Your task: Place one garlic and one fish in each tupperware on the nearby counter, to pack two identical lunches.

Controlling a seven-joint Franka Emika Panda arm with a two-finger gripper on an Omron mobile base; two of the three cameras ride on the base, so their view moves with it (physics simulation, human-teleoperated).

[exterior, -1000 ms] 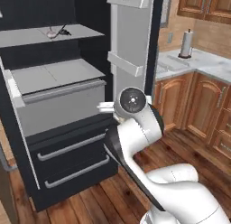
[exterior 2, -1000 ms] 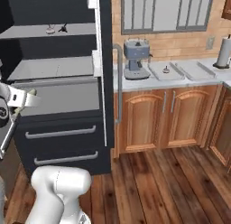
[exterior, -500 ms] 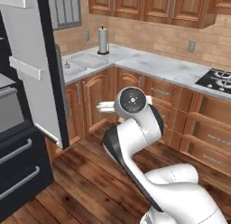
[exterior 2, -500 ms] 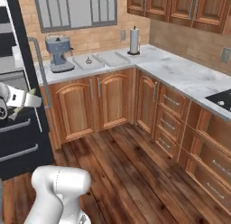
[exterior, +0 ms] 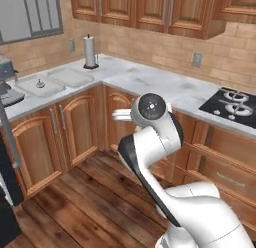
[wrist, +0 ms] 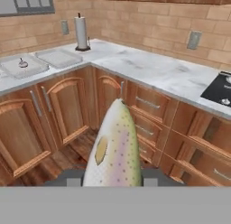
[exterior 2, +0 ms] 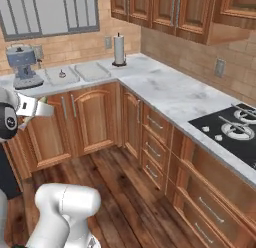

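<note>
The end effector (wrist: 113,182) is clamped on a fish (wrist: 115,146), lower centre of the hand view. Two tupperware trays (wrist: 58,57) wait upper left on the surface (wrist: 149,69); one already holds a small item, so packing looks barely begun.

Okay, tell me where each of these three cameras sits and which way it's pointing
Left base view: behind the arm on its left, facing the white-grey marble counter; white arm at centre.
Right base view: behind on its right, facing the same corner; arm at left edge.
Hand view: on the hand, looking along the tool, shut on the speckled silvery fish.
Shared: upright white paper-towel roll.
</note>
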